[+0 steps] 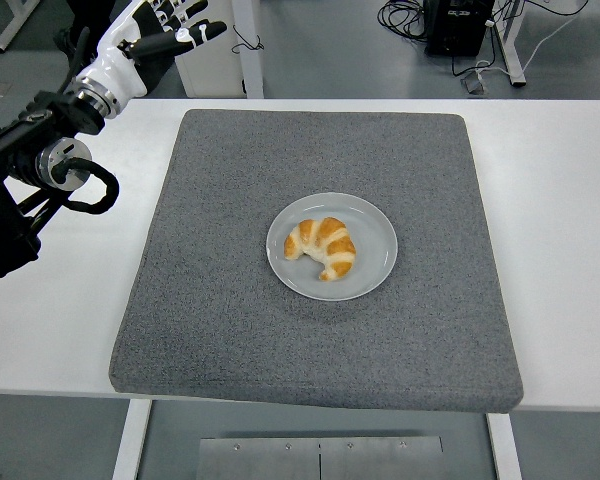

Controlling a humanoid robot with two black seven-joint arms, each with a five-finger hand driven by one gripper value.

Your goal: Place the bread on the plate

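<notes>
A golden croissant point(322, 245) lies on a small grey plate point(371, 262) in the middle of a grey felt mat point(220, 300). My left hand point(165, 25) is at the top left corner of the picture, beyond the table's far left edge, well away from the plate. Its fingers are spread and hold nothing. The black left arm point(40, 170) runs along the left edge. The right arm is out of view.
The mat covers most of the white table point(560, 220). Beyond the table's far edge are a white post point(242, 45), cables and a black box point(460, 25) on the floor.
</notes>
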